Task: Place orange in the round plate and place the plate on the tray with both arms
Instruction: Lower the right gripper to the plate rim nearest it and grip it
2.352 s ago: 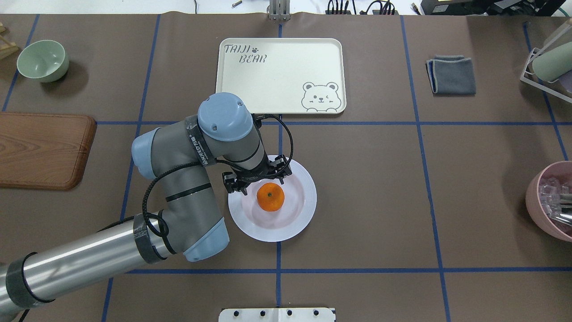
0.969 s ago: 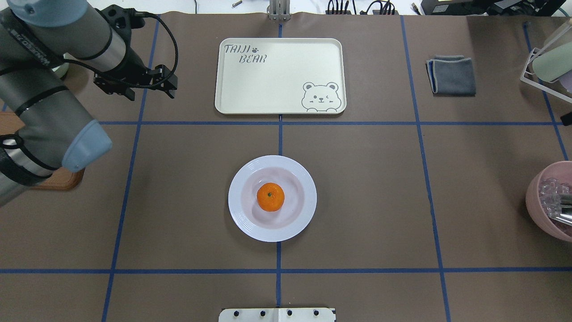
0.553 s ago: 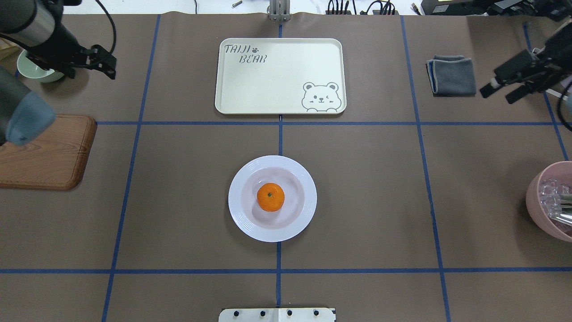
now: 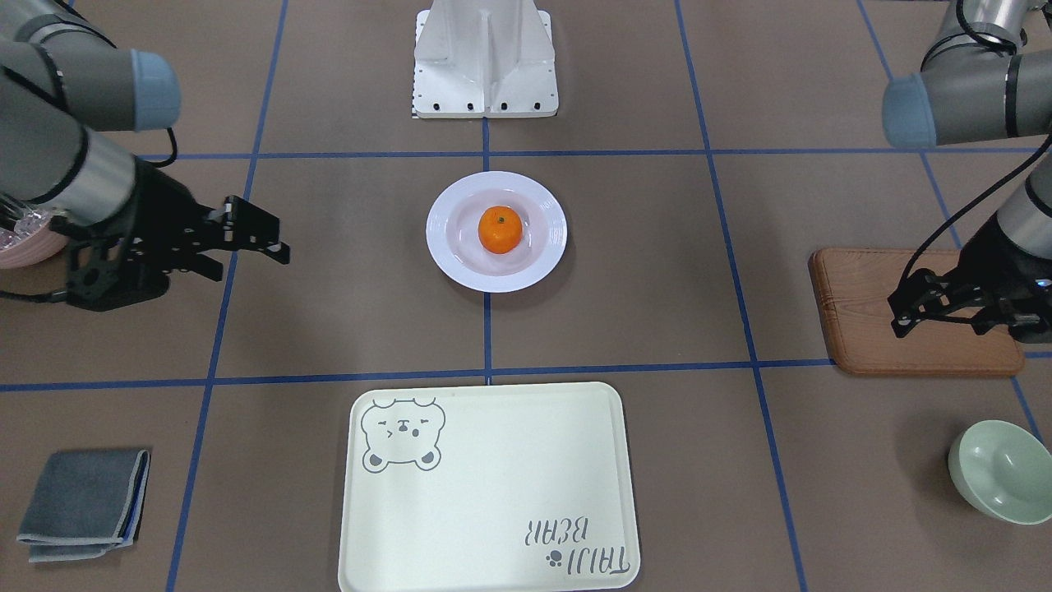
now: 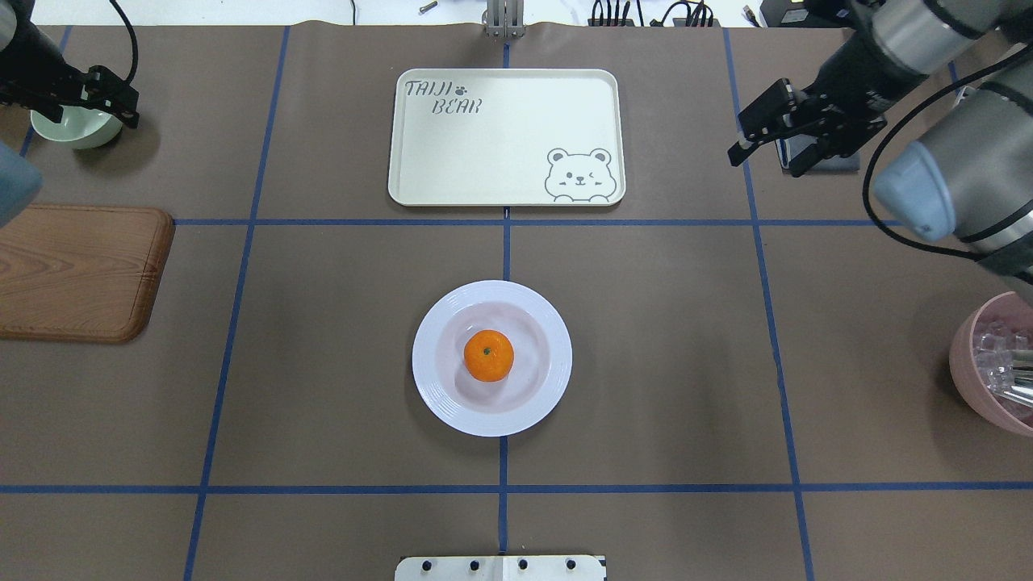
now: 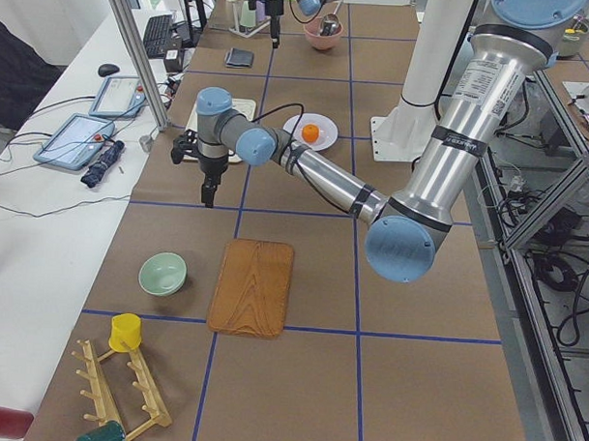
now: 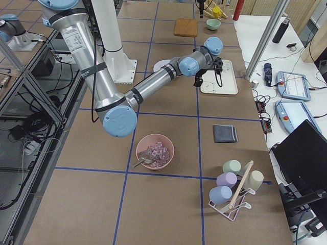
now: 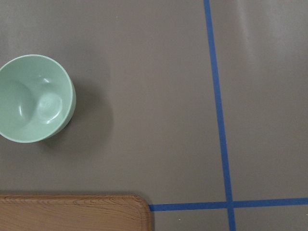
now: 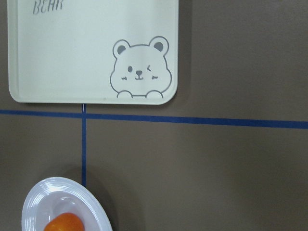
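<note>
One brown table (image 5: pixel 646 363), blue tape grid (image 5: pixel 506 250), cream tray (image 5: pixel 500 121).

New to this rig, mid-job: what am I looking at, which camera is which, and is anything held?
Two robot arms work at one brown table. One view looks down from behind the robot, one faces it across the table and so swaps sides, two look along the table from its ends, and one camera rides on each wrist. The orange sits in the white round plate, which stands on the table, not yet on the cream bear tray. Also there: a wooden board, a green bowl, a grey cloth, a pink bowl. The left gripper and the right gripper are both open and hold nothing.
</note>
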You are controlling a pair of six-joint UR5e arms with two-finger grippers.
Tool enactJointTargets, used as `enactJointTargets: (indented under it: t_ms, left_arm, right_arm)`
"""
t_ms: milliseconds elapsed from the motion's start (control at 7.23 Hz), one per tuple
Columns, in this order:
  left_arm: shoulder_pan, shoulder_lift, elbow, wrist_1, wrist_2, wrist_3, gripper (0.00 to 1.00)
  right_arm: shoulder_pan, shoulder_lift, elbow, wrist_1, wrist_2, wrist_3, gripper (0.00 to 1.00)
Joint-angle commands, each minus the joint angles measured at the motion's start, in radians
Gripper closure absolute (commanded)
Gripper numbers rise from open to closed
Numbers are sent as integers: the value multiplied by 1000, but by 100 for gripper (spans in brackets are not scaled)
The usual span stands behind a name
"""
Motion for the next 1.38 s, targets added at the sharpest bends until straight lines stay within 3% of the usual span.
enactJointTargets:
  t_ms: [0, 138, 415, 692, 1245]
  left_arm:
    - [-42, 5, 9, -8, 5, 12, 2]
    - [-44, 12, 30, -11, 6, 14, 2]
    - [-52, 13, 27, -13, 9, 14, 2]
    - [-64, 13, 29, -13, 11, 14, 2]
    - [-62, 12, 38, -13, 11, 14, 2]
  right_arm:
    - [-182, -31, -103, 460, -210, 369, 0]
    - [-225, -36, -145, 574, -257, 447, 0]
    - [-263, -45, -170, 667, -308, 485, 0]
    - [-296, -53, -292, 954, -365, 628, 0]
    - [-400, -45, -303, 1012, -503, 637, 0]
